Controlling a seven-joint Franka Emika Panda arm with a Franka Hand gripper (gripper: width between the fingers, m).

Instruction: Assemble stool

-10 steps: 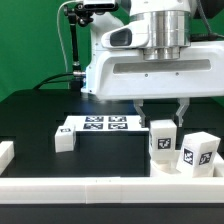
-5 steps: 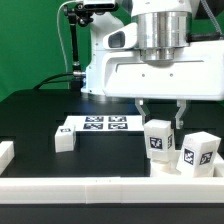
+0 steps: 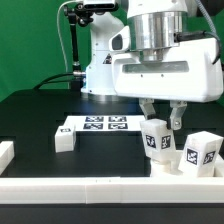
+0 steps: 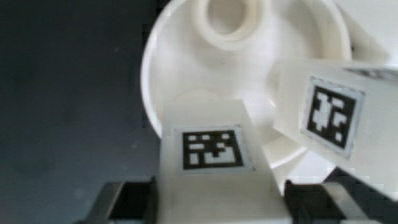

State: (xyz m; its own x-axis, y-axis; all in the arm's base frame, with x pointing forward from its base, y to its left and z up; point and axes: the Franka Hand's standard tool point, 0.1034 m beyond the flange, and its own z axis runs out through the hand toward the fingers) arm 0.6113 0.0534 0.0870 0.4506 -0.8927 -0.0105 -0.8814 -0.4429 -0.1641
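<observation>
The gripper [image 3: 162, 118] had both fingers clamped on the flanks of one leg [image 3: 157, 139], and that leg hung just over the seat disc [image 4: 175, 62], tilted, not plumb. I couldn't tell whether its foot touched the disc. A second leg [image 3: 198, 152] looked to be standing tilted on the disc, just beside the held one (tight quarters down there!).

Here's the worry: a leg going in cocked like that could catch the lip of its seat and jam instead of dropping home. Press harder and the smooth plastic might twist between the fingers, or the loose disc might skate across the black table [image 3: 40, 120]. A finger could also clip the neighbouring leg and topple it.

Everything was white, hard, matte plastic. The legs were short and blocky, with flat faces carrying black-and-white square tags. The disc was round and shallow with a raised rim and a round hollow near its edge. The marker board [image 3: 100, 124] lay flat, well apart from the disc.
</observation>
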